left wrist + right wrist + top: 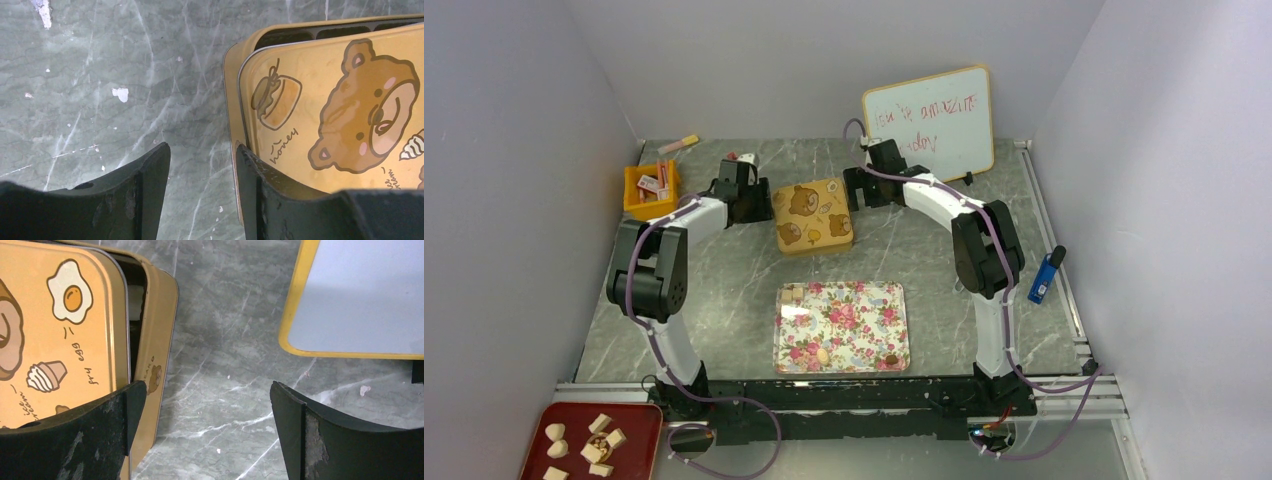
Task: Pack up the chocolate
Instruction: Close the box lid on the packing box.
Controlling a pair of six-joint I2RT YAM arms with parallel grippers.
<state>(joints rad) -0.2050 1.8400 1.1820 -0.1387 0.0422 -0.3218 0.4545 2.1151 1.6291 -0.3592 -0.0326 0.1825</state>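
The yellow bear-print tin (813, 215) sits in the upper middle of the top view, between the two grippers, its lid (340, 105) resting askew so that dark gaps show along the box rim in both wrist views. The left gripper (754, 200) stands at the tin's left side, its fingers partly spread. In the left wrist view one finger (260, 190) lies against the tin's left edge and the other is over bare table, so the tin's wall seems to sit just at the inner pad, not between both. The right gripper (856, 188) stands at the tin's upper right corner with its fingers spread wide, holding nothing; one of them overlaps the lid's corner in the right wrist view. Both arms are about equally near the tin.

The chocolate (823, 354), a few small pale and brown pieces, lies on the floral tray (894, 300) at lower centre, well apart from both grippers and nearer the arm bases. The tin looks like smooth, glossy printed metal with rounded corners; the table (924, 270) is grey marbled and matte. Judging from this, the lid must come off before any piece is packed.
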